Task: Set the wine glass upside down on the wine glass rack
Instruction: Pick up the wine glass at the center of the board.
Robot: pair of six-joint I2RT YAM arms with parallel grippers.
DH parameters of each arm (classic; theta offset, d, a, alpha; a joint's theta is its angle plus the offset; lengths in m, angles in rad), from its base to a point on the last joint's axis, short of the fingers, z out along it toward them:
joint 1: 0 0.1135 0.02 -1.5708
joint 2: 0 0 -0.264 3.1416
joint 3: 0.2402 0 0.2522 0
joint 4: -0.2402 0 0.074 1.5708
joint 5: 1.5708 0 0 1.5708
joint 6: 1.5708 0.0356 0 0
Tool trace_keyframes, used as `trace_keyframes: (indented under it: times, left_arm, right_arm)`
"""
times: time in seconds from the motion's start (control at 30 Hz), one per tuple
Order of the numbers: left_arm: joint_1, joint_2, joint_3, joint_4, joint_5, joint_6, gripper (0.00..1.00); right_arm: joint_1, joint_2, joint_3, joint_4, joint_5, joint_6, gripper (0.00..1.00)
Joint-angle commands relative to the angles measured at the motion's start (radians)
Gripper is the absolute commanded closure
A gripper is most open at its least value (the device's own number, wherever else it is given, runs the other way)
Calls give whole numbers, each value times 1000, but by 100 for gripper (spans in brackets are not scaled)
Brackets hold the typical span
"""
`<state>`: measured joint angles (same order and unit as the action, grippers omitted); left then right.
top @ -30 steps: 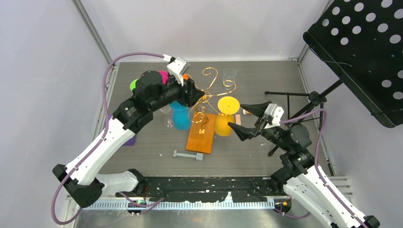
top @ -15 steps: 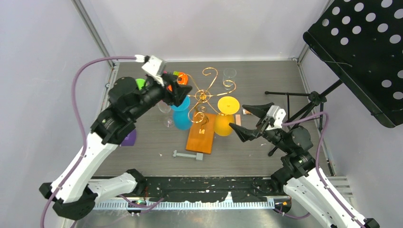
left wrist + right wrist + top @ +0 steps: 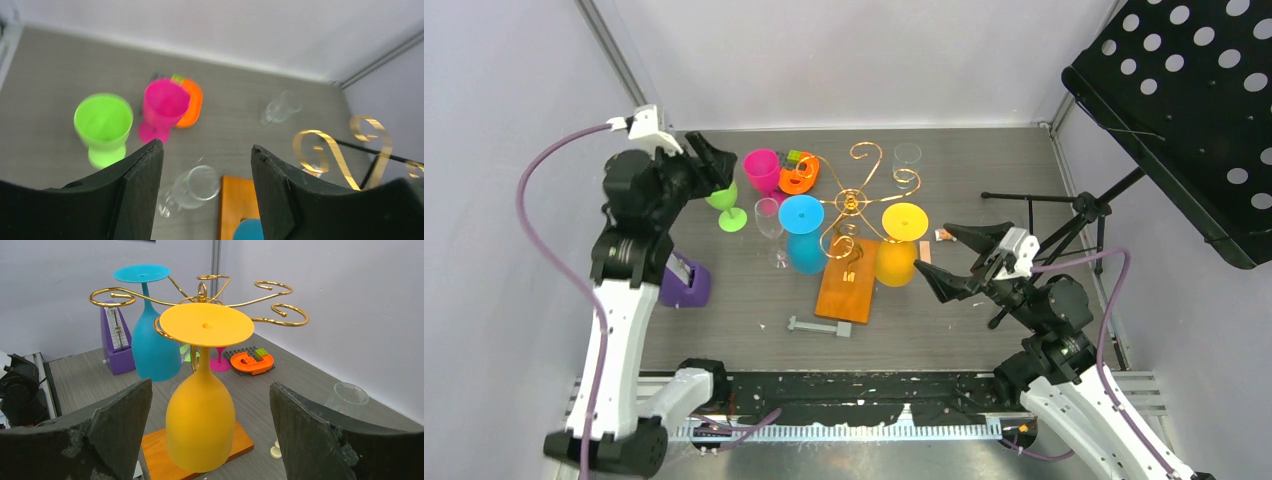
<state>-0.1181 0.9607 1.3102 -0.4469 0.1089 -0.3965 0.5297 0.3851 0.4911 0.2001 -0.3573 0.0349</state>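
Note:
The gold wire wine glass rack [image 3: 856, 198] stands on its orange base [image 3: 844, 290] mid-table. A blue glass [image 3: 802, 216] and a yellow glass [image 3: 901, 222] hang upside down on it. A clear wine glass [image 3: 770, 214] stands left of the rack, with green [image 3: 724, 199] and pink [image 3: 762, 168] glasses behind it. My left gripper [image 3: 711, 163] is open and empty, high at the far left; its wrist view looks down on the clear glass [image 3: 196, 186]. My right gripper [image 3: 936, 255] is open and empty, facing the yellow glass [image 3: 200, 425] from a short distance.
A second clear glass [image 3: 907, 153] stands at the back right of the rack. An orange toy [image 3: 799, 176] lies by the pink glass. A purple metronome [image 3: 686, 284] is at the left, a grey bar [image 3: 820, 326] is in front of the base, and a black music stand [image 3: 1184, 110] overhangs the right.
My left arm has pulled back from the rack to the far left, uncovering the pink and green glasses. The blue glass stays hanging. My right gripper has drifted slightly right.

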Motion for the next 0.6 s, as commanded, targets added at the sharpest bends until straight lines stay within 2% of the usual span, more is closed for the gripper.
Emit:
trace_keyframes:
  times: [0.0,0.27,0.57]
  left_arm:
    - [91,156,40,-191,22,-71,37]
    - [198,262,12,-189,-86,-108,37]
    - [241,360,12,-167,-177,-144,40]
  right_arm:
    - [0,-4,46,-43,35,19,7]
    - [0,4,63,-70,38,28,7]
    - [0,5,56,-72,38,39,7]
